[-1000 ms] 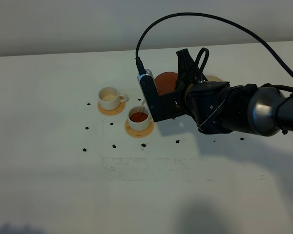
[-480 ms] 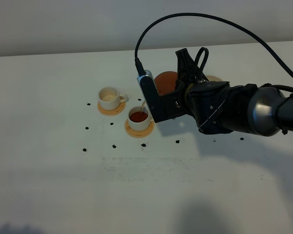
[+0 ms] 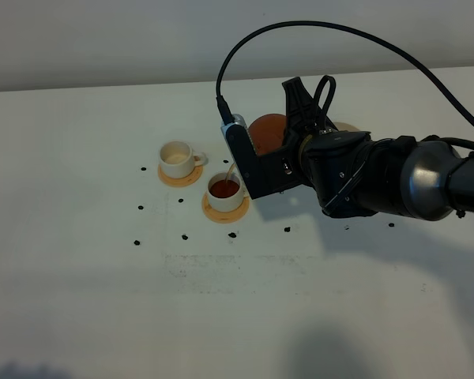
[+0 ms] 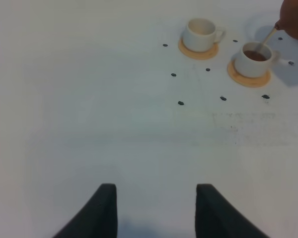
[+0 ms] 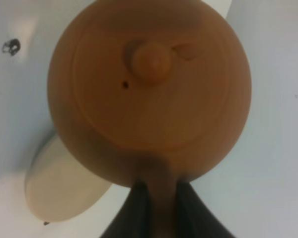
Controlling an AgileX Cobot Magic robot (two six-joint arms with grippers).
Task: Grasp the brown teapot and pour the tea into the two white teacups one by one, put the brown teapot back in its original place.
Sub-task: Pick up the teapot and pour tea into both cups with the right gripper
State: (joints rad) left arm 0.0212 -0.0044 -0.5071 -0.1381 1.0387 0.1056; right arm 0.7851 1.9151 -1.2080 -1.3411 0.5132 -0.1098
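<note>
The right tool clamps the brown teapot by its handle, tea streaming into the mid-frame teacup; the left tool stands wide.

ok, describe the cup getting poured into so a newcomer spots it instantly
On the white table, find the two white teacups on orange coasters, left of the black arm. It's the teacup closer to the arm, just under the brown teapot spout. Unlike its empty-looking neighbour, it holds dark reddish tea.
</note>
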